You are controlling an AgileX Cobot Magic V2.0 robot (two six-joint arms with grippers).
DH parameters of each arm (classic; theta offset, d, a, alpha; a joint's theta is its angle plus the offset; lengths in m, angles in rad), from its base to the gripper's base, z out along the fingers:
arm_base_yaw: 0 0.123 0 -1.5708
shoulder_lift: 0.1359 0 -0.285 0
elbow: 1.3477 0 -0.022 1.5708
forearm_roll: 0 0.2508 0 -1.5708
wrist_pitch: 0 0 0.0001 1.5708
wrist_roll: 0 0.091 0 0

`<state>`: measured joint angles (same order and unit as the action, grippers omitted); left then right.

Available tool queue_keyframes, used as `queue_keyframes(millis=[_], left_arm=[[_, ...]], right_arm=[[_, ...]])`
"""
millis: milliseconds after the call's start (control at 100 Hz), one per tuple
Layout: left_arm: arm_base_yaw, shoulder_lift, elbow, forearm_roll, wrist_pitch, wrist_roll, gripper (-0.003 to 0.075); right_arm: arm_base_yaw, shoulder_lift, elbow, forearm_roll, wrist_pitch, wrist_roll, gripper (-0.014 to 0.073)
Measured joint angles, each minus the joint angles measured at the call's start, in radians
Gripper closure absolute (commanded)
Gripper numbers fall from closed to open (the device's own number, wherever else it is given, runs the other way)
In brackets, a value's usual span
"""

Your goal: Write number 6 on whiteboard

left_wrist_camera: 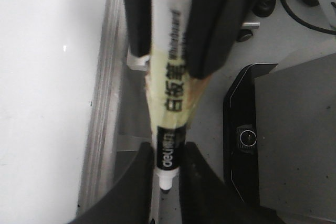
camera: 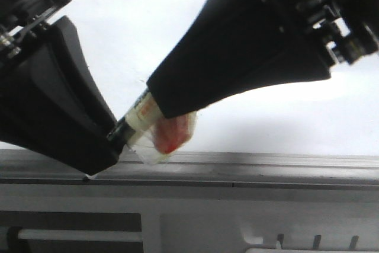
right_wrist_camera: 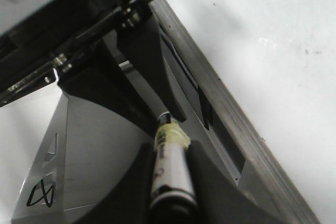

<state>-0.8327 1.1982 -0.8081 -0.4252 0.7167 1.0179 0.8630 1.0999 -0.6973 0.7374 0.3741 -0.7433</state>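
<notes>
A whiteboard marker (camera: 141, 114) wrapped in yellowish tape is held between both grippers over the near edge of the whiteboard (camera: 148, 28). My left gripper (camera: 115, 134) is shut on its black end (left_wrist_camera: 168, 150), whose white tip pokes out between the fingers. My right gripper (camera: 160, 108) comes in from the upper right and is shut on the marker's white barrel (right_wrist_camera: 170, 166). A red piece in clear tape (camera: 173, 131) hangs off the marker. The board also shows in the left wrist view (left_wrist_camera: 42, 103) and the right wrist view (right_wrist_camera: 273, 51). No number 6 shows on the board.
The board's grey metal frame (camera: 266, 164) runs across just below the grippers. Below it is a grey panel with slots (camera: 296, 229). A black device with a round button (left_wrist_camera: 247, 140) lies on a grey surface beside the frame.
</notes>
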Motion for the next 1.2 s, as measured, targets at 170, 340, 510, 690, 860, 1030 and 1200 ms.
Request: queue_keyframes(millis=[170, 340, 510, 690, 860, 1030, 1200], left_arm=[[0.0, 0.0, 0.0, -0.002, 0.0, 0.0, 0.0739], [0.0, 0.0, 0.0, -0.004, 0.0, 0.0, 0.0684], [0.0, 0.0, 0.0, -0.043, -0.031, 0.0, 0.0259], [0.0, -0.023, 0.0, -0.079, -0.055, 0.0, 0.0085], [0.002, -0.119, 0.0, -0.09, -0.069, -0.065, 0.0154], [0.04, -0.307, 0.014, -0.099, -0.114, -0.173, 0.0243], [0.144, -0.548, 0.117, -0.101, -0.215, -0.281, 0.0377]], right_arm=[[0.0, 0.0, 0.0, 0.0, 0.0, 0.0, 0.0665], [0.0, 0.0, 0.0, 0.0, -0.002, 0.0, 0.0665], [0.002, 0.0, 0.0, 0.008, -0.007, 0.0, 0.0665], [0.003, 0.0, -0.002, -0.009, -0.005, 0.0, 0.0665], [0.003, -0.023, -0.002, -0.056, -0.023, 0.0, 0.0655], [0.003, -0.109, -0.002, -0.135, -0.034, 0.0, 0.0645], [0.003, -0.236, 0.049, -0.183, -0.094, 0.0, 0.0645]])
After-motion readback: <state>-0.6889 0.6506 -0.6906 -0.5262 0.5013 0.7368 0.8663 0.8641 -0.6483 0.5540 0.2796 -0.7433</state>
